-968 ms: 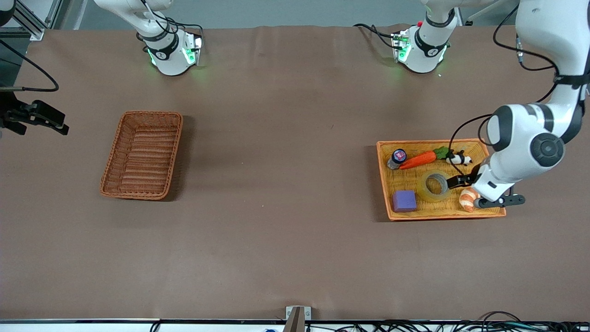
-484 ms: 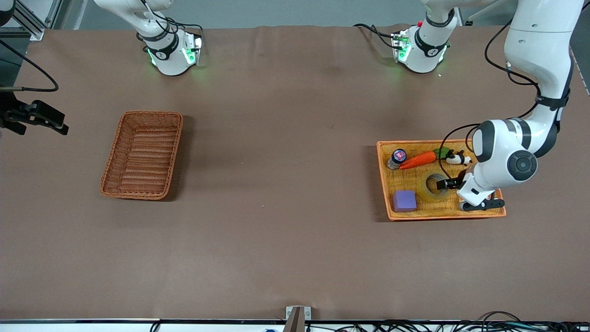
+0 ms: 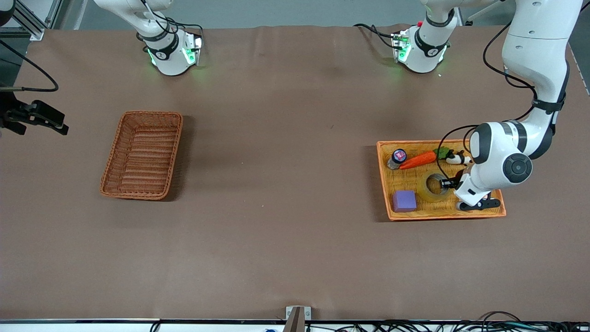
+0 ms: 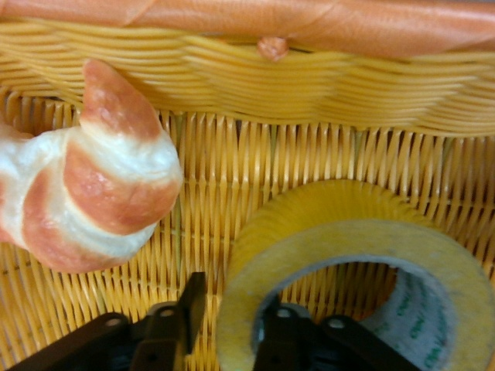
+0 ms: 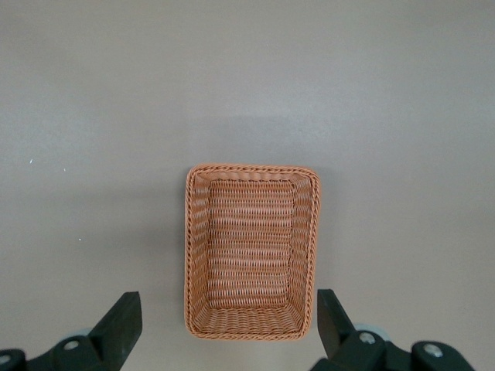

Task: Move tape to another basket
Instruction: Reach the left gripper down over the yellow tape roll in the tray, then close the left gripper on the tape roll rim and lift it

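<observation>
The tape (image 3: 432, 186), a yellowish translucent ring, lies flat in the bright orange-yellow tray (image 3: 383, 177) at the left arm's end of the table. My left gripper (image 3: 446, 183) is down in the tray, closing. In the left wrist view the left gripper (image 4: 232, 325) straddles the tape (image 4: 348, 232)'s wall, with one finger (image 4: 188, 309) outside and the other in the hole; a thin gap shows beside the outer finger. The reddish-brown basket (image 3: 142, 154) stands empty toward the right arm's end. My right gripper (image 5: 228, 309) waits open, high above the basket (image 5: 251, 251).
The tray also holds a purple cube (image 3: 404, 201), a toy carrot (image 3: 418, 160), a small bottle (image 3: 397, 157) and a panda figure (image 3: 459, 159). A croissant (image 4: 100, 178) lies close beside the left gripper, near the tray's rim (image 4: 309, 31).
The left arm has come down and moved toward the tape, so its fingers now stand around the ring's wall and the arm hides the croissant in the front view. The right arm has not moved.
</observation>
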You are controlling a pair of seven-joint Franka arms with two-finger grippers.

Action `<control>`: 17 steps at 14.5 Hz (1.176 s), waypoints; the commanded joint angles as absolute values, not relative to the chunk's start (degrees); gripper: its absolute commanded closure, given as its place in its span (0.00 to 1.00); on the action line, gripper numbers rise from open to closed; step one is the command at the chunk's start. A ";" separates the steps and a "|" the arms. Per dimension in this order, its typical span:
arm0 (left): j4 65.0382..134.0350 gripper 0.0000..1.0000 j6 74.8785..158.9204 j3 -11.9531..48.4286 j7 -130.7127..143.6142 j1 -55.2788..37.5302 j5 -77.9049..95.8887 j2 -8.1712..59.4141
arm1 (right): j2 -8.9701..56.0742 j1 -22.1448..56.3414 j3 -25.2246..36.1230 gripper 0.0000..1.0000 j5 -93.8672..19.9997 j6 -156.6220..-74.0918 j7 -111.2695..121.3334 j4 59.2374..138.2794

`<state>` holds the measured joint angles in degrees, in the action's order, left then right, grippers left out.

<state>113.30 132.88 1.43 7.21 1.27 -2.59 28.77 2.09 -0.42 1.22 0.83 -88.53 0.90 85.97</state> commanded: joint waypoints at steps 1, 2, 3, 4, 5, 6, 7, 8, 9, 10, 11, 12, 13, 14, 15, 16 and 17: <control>112.95 1.00 126.68 1.23 7.82 1.23 -2.81 23.75 | 1.41 -1.41 0.70 0.00 -0.35 -88.33 1.67 86.66; 111.72 1.00 123.00 1.23 7.91 1.23 -2.90 21.90 | 1.32 -1.41 0.70 0.00 -0.35 -88.33 1.67 86.66; 109.53 1.00 119.65 1.32 7.82 1.23 -2.90 20.75 | 1.32 -1.41 0.70 0.00 -0.35 -88.33 1.67 86.66; 106.55 1.00 114.83 1.58 7.39 1.23 -2.81 19.79 | 1.32 -1.49 0.70 0.00 -0.35 -88.33 1.67 86.66; 103.30 1.00 110.00 2.19 7.82 0.88 -2.64 19.69 | 1.32 -1.41 0.70 0.00 -0.35 -88.33 1.67 86.66; 99.62 1.00 105.86 3.24 7.91 0.27 -2.64 20.04 | 1.32 -1.49 0.70 0.00 -0.35 -88.33 1.67 86.66; 96.01 1.00 103.21 5.25 8.00 0.18 -2.81 20.47 | 1.32 -1.41 0.70 0.00 -0.35 -88.33 1.67 86.66; 93.98 0.99 102.84 7.45 8.09 0.09 -2.99 21.09 | 1.32 -1.49 0.70 0.00 -0.35 -88.33 1.67 86.66; 92.30 0.99 102.83 10.34 9.65 -0.26 -3.51 21.35 | 1.32 -1.41 0.70 0.00 -0.35 -88.33 1.67 86.66; 91.07 0.99 102.83 12.89 12.71 -0.44 -3.60 22.05 | 1.41 -1.49 0.70 0.00 -0.35 -88.33 1.67 86.66; 89.31 0.99 102.92 15.79 15.96 -0.87 -3.60 23.71 | 1.32 -1.49 0.70 0.00 -0.35 -88.33 1.67 86.66; 87.73 0.99 102.92 18.69 18.78 -1.14 -3.69 25.64 | 1.32 -1.49 0.70 0.00 -0.35 -88.33 1.67 86.66; 86.67 0.99 102.92 22.29 22.03 -1.40 -3.78 27.67 | 1.32 -1.49 0.70 0.00 -0.35 -88.33 1.67 86.66; 86.40 0.99 102.92 25.02 24.84 -2.36 -5.00 29.51 | 1.32 -1.49 0.70 0.00 -0.35 -88.33 1.67 86.66; 85.35 0.99 103.09 28.01 28.53 -3.85 -7.18 31.71 | 1.32 -1.49 0.70 0.00 -0.35 -88.33 1.67 86.66; 83.86 0.99 103.10 30.39 31.96 -5.43 -9.12 34.43 | 1.32 -1.49 0.70 0.00 -0.35 -88.33 1.67 86.66; 81.76 0.99 103.44 32.50 35.21 -6.93 -10.62 37.67 | 1.32 -1.49 0.70 0.00 -0.35 -88.33 1.67 86.66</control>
<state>88.07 104.51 28.75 29.91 -4.52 -7.17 31.06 2.09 -0.45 1.25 0.83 -88.50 0.90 86.01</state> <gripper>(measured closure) 0.789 0.000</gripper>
